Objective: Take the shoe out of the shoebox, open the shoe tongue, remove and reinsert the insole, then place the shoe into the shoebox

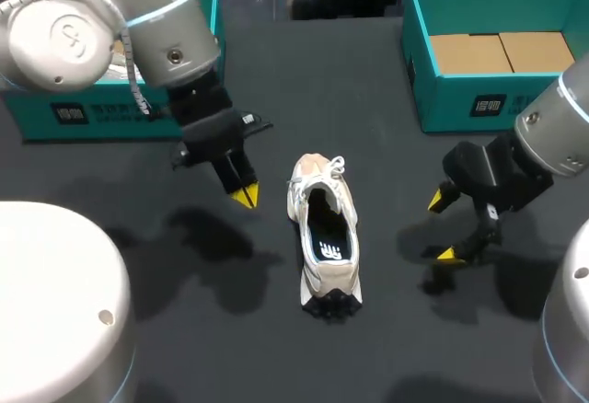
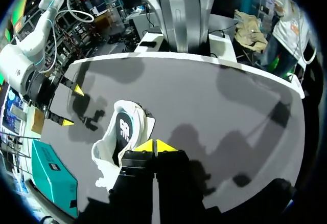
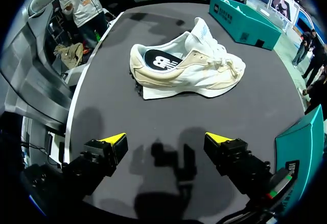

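Lying upright on its sole on the table [image 1: 386, 127], the shoe [image 1: 324, 233] sits between the two grippers and is touched by neither; its laces [image 1: 324, 168] and toe point away from the robot, its dark heel tread toward it; the dark insole [image 1: 329, 239], with a white mark, shows through the opening, inside the shoe. The left gripper [image 1: 244, 196] hangs near the shoe's toe end, jaws clenched tip to tip with nothing between them; in the left wrist view the left gripper [image 2: 154, 146] has the shoe [image 2: 120, 132] just ahead of its joined tips, the insole [image 2: 124, 127] facing up, and the right gripper [image 2: 72, 106] beyond the shoe, well apart. The right gripper [image 1: 443, 229] stands on the shoe's other side, level with its middle, jaws released, spread wide and empty; in the right wrist view the right gripper [image 3: 166, 139] has only bare table between its fingers, with the shoe [image 3: 189, 63] side-on ahead of them and apart. The right box [image 1: 419, 44], teal with brown cardboard in its bottom, stands beyond the right gripper; the left box [image 1: 92, 118], also teal, stands beyond the left gripper, partly hidden by that arm; in the right wrist view the left box [image 3: 240, 19] lies past the shoe.
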Motion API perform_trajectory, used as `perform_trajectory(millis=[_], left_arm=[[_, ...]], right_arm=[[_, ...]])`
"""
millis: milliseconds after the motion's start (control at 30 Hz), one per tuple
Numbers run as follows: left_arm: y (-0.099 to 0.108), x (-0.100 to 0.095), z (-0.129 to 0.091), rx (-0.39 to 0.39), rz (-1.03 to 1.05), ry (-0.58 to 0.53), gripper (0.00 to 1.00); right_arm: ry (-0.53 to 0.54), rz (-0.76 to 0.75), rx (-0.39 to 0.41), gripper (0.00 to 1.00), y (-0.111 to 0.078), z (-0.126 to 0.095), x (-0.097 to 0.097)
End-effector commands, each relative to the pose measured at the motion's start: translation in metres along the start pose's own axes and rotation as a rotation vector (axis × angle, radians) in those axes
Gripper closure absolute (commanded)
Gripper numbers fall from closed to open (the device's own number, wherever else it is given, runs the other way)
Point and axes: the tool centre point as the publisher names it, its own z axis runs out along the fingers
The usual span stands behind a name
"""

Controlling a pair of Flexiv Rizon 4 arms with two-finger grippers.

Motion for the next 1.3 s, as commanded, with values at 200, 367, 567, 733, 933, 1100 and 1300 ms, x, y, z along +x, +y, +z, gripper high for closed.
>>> perform_trajectory(millis=[200, 367, 567, 733, 933, 1100, 1300], left_arm=[[-0.012, -0.022, 0.005, -0.105, 0.329, 0.356, 1.0], [-0.012, -0.025, 0.01, -0.12, 0.347, 0.361, 1.0], [0.001, -0.051, 0.041, -0.093, 0.403, 0.37, 1.0], [0.003, -0.055, 0.043, -0.096, 0.394, 0.408, 1.0], [0.006, -0.062, 0.055, -0.099, 0.417, 0.383, 1.0], [0.006, -0.068, 0.072, -0.095, 0.423, 0.361, 1.0], [0.006, -0.071, 0.091, -0.121, 0.416, 0.34, 1.0]], right_arm=[[-0.003, 0.0, 0.001, 0.0, -0.001, 0.0, 0.002], [-0.003, 0.0, 0.001, 0.0, -0.001, 0.0, 0.002], [-0.003, 0.0, 0.001, 0.0, -0.001, 0.0, 0.002], [-0.003, 0.0, 0.001, 0.0, -0.001, 0.0, 0.002], [-0.003, 0.0, 0.001, 0.0, -0.001, 0.0, 0.002], [-0.003, 0.0, 0.001, 0.0, -0.001, 0.0, 0.002], [-0.002, -0.003, 0.004, 0.0, -0.005, -0.002, 0.003]])
